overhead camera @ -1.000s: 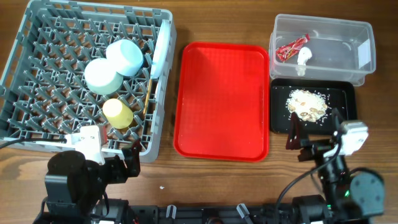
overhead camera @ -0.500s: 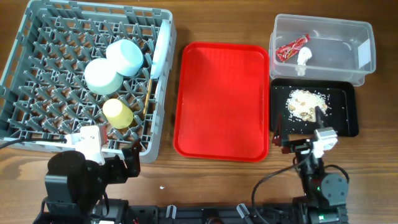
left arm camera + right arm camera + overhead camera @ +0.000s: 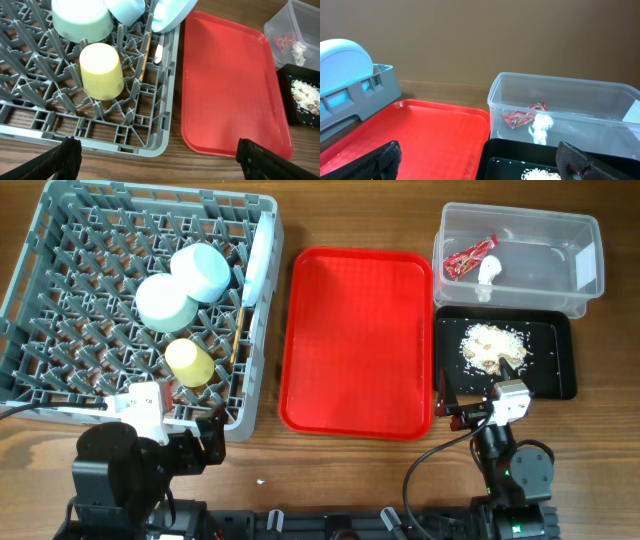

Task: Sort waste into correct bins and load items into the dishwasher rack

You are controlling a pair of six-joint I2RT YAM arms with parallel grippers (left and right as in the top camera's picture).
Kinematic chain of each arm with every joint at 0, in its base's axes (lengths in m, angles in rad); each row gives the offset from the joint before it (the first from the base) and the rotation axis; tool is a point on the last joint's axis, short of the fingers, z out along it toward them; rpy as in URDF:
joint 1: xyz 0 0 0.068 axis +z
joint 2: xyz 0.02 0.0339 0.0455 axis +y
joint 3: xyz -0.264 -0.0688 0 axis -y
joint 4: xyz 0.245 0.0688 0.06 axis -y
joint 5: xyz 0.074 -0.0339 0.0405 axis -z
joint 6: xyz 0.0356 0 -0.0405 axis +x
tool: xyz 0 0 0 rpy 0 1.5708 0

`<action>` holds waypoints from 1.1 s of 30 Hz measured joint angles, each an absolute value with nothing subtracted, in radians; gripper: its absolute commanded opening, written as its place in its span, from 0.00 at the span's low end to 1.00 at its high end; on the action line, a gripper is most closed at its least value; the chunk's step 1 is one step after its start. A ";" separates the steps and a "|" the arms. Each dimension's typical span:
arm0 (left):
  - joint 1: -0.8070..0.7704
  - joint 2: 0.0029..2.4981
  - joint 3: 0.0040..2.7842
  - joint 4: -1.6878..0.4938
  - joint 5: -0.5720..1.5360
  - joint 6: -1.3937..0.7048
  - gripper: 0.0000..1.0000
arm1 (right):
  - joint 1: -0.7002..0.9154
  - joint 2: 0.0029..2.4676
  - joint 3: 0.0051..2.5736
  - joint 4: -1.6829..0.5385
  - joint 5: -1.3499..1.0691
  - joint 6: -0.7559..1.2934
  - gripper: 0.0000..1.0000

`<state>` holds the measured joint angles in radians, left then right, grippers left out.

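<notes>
- Left gripper [image 3: 159,159]: fingers spread wide with nothing between them, held over the near edge of the rack and the table in front of it.
- Right gripper [image 3: 481,159]: fingers likewise spread wide and empty, held low at the near end of the black tray and facing the tub.
- Crinkled red snack wrapper [image 3: 468,258]: lying inside the clear tub, at its left end.
- Small white scrap [image 3: 488,272]: in the same tub, just beside the wrapper on its right.
- Beige-white food crumbs [image 3: 492,348]: heaped in the black tray, towards its left half.
- Clear rectangular plastic tub [image 3: 592,242]: at the far right of the table, directly behind the tray.
- Shallow black rectangular tray [image 3: 555,376]: just beside the tub, on its near side.
- Large square grey plastic dishwasher rack [image 3: 45,300]: at the left of the table.
- Pale green bowl [image 3: 163,302] and pale blue bowl [image 3: 203,270]: set among the pegs, touching each other.
- Small yellow cup [image 3: 189,362]: in the rack, near the green bowl.
- Round white plate [image 3: 258,260]: stood on edge along the rack's right wall.
- Thin wooden chopsticks [image 3: 237,335]: in the rack, between the cup and the right wall.
- Flat red serving tray [image 3: 360,340]: between the rack and the two bins.
- Wooden table [image 3: 330,480]: beneath everything.
</notes>
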<state>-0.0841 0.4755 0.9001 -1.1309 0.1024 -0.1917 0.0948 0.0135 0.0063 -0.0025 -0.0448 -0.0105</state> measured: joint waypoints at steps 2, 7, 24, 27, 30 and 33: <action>-0.084 0.476 0.900 -1.131 0.102 -0.192 1.00 | 0.095 0.014 0.006 -0.003 -0.045 -0.010 0.99; -0.084 0.476 0.900 -1.131 0.102 -0.191 1.00 | 0.095 0.014 0.006 -0.002 -0.045 -0.014 1.00; -0.047 0.473 0.900 -1.135 0.091 -0.184 1.00 | 0.095 0.014 0.006 -0.002 -0.045 -0.014 1.00; 0.015 0.409 0.839 -1.023 0.083 -0.183 1.00 | 0.095 0.014 0.006 -0.002 -0.045 -0.014 1.00; 0.048 0.279 0.640 -0.802 0.075 -0.179 1.00 | 0.095 0.014 0.006 -0.002 -0.045 -0.014 1.00; 0.049 0.164 0.437 -0.576 0.077 -0.180 1.00 | 0.095 0.014 0.006 -0.002 -0.045 -0.014 1.00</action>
